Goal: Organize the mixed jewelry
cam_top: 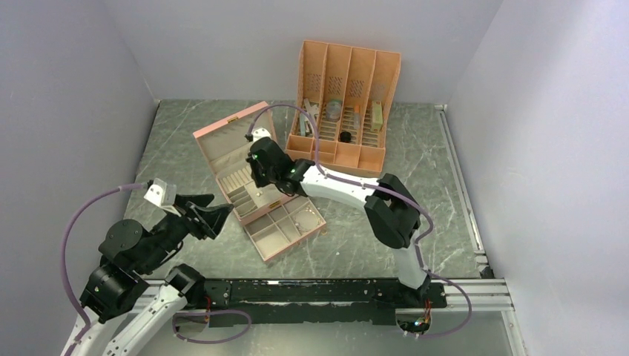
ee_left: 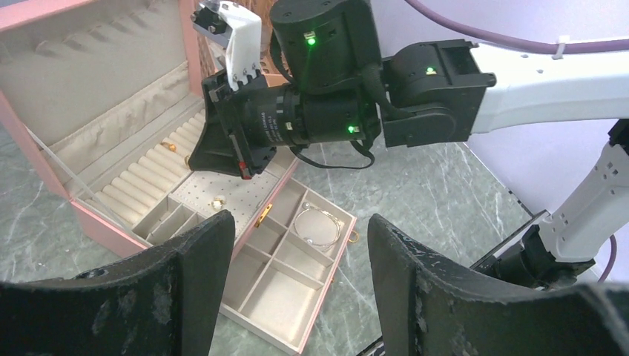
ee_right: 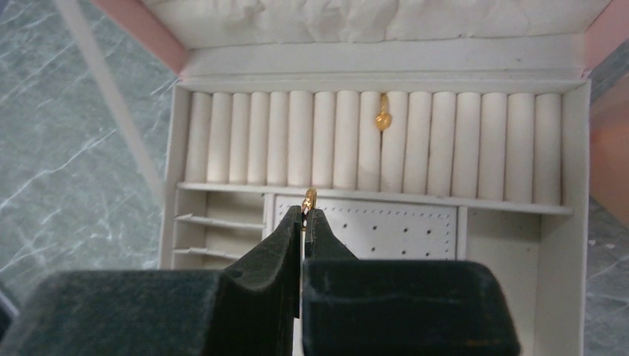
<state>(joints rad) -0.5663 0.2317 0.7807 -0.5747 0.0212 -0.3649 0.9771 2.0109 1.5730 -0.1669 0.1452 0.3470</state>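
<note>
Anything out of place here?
Nothing clearly wrong. A small gold piece sits just outside the outer corner of the pulled-out tray; I cannot tell whether it is loose jewelry or a fitting.

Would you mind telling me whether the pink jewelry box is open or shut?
Open: the pink jewelry box has its lid tipped back, ring rolls exposed, and its drawer pulled out.

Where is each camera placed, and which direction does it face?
Top external: above and behind; looks down on both arms and the jewelry box.
Left wrist: past its open left claw, faces the right arm over the box.
Right wrist: looks down into the box; right claw pinches a gold ring.
Shared: both wrist views show the ring rolls.
</note>
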